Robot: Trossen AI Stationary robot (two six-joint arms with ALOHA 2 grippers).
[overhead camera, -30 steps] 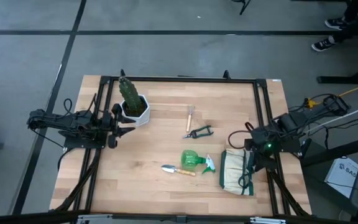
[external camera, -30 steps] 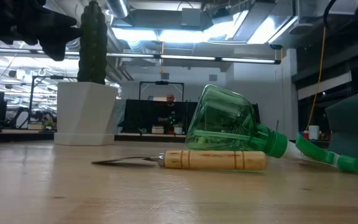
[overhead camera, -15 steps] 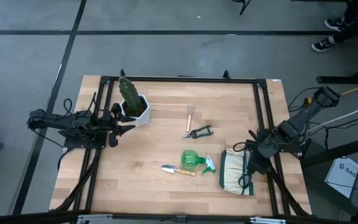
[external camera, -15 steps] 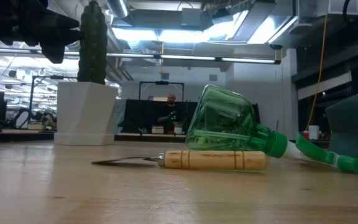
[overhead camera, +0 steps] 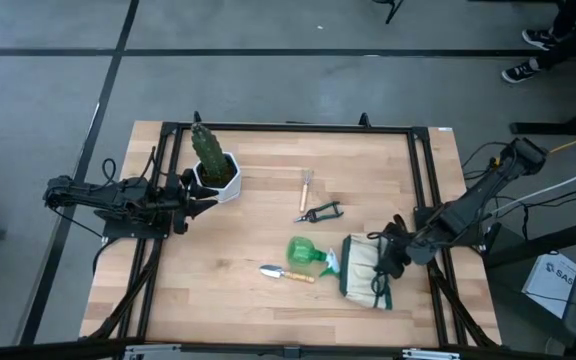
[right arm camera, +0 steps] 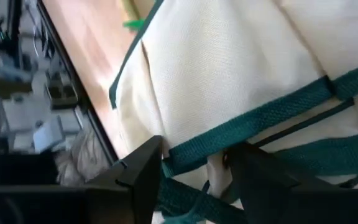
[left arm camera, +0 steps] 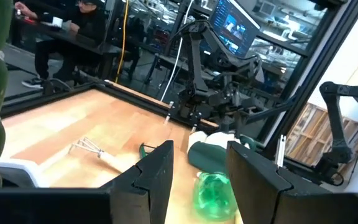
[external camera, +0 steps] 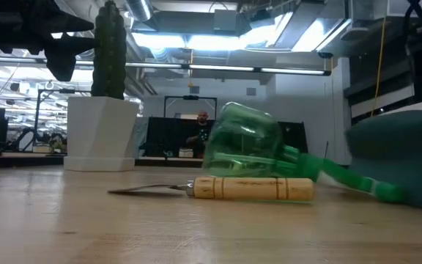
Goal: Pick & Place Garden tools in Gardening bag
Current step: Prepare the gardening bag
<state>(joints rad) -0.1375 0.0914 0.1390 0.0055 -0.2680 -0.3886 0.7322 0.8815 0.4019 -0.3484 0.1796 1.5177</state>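
Cream fabric tote, the gardening bag [overhead camera: 366, 272], lies flat on the pale wood-plank counter [overhead camera: 268, 215] toward its right side, soft and a bit rumpled, with dark green woven trim and handle straps. Its long axis runs roughly front to back, tilted a little. The right end effector [overhead camera: 395, 255] sits right at the bag's right edge, and in the right wrist view its two dark fingers [right arm camera: 138, 168] straddle a green strap with a gap between them, so they're apart; can't tell if they actually touch the fabric.

Just left of the bag is the spray bottle [overhead camera: 308, 256], glossy see-through green plastic, lying on its side, round body to the left and nozzle pointing right, touching or nearly touching the bag. In front of it is the trowel [overhead camera: 286, 273], metal blade pointing left, smooth wooden handle toward the bag. Pruning shears [overhead camera: 320, 212] with black handles sit farther back, and the thin wooden-handled tool [overhead camera: 307, 187] behind those lies front to back.

Left end effector [overhead camera: 200, 203] hovers at the counter's left side beside the white pot with the cactus [overhead camera: 212, 165], fingers apart.
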